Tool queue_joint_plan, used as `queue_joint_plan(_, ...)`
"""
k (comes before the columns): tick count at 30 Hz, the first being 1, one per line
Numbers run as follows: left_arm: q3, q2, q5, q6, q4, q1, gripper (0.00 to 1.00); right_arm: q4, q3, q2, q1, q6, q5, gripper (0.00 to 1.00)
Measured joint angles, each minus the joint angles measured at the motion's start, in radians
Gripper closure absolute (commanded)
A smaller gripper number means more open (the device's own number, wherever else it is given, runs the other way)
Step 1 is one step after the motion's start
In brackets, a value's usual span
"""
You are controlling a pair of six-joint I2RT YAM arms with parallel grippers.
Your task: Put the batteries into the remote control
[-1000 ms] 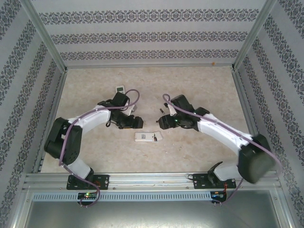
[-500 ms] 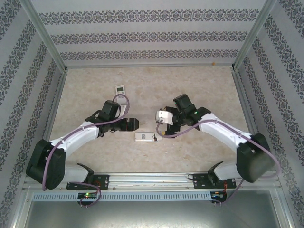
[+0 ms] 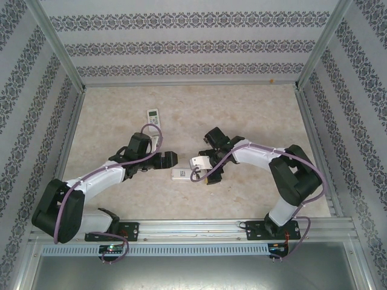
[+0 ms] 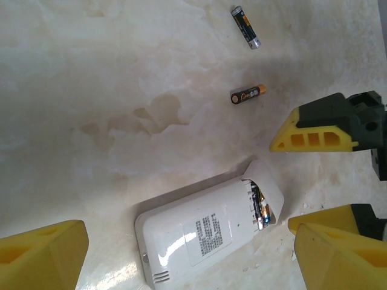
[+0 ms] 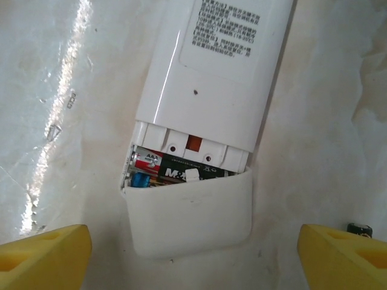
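White plastic is your landmark: from overhead, the remote [image 3: 179, 174] lies on the beige table [image 3: 260, 109]. The left gripper [image 3: 170, 159] sits just past the remote's left end and the right gripper [image 3: 210, 177] just off its right end. Both arms bend inward at the elbow, wrists pitched down toward it. A second remote [image 3: 153, 116] sits well beyond the first. From this view you cannot judge either opening.

Your left wrist camera adds detail. The remote [image 4: 199, 235] lies back up with its battery cover [image 4: 269, 190] slid partly off. A loose battery [image 4: 247, 95] rests near that cover end, and a farther battery [image 4: 245, 27] lies beyond it. The left gripper [image 4: 190, 260] is spread wide and holds nothing, with the remote between its yellow fingertips [image 4: 39, 257]. The right gripper's fingers [image 4: 311, 130] flank the cover end.

Your right wrist camera looks straight down on the remote [image 5: 211, 66]. The seated batteries [image 5: 181, 164] lie in the open compartment, partly under the battery cover [image 5: 190, 211]. The right gripper [image 5: 193, 260] is spread wide and grips nothing, its fingertips [image 5: 42, 257] clear on either side of the cover. A battery end [image 5: 358, 228] shows beside the right-hand fingertip.
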Motion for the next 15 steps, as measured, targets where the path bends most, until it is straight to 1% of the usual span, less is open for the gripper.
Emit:
queue_joint_plan(7,-0.011,0.001,-0.001,-0.003,0.014,0.0,0.09,-0.042,0.074,0.098,0.006,-0.042,0.015,0.21)
queue_joint_plan(9,-0.014,0.001,-0.002,-0.003,0.016,0.0,0.08,-0.068,0.093,0.109,0.009,-0.055,0.019,0.23)
queue_joint_plan(11,-0.019,0.001,-0.005,-0.002,0.016,0.0,0.08,-0.089,0.107,0.114,0.015,-0.066,0.026,0.27)
queue_joint_plan(15,-0.028,0.001,-0.019,0.002,0.016,0.0,0.06,-0.132,0.134,0.14,0.037,-0.088,0.044,0.3)
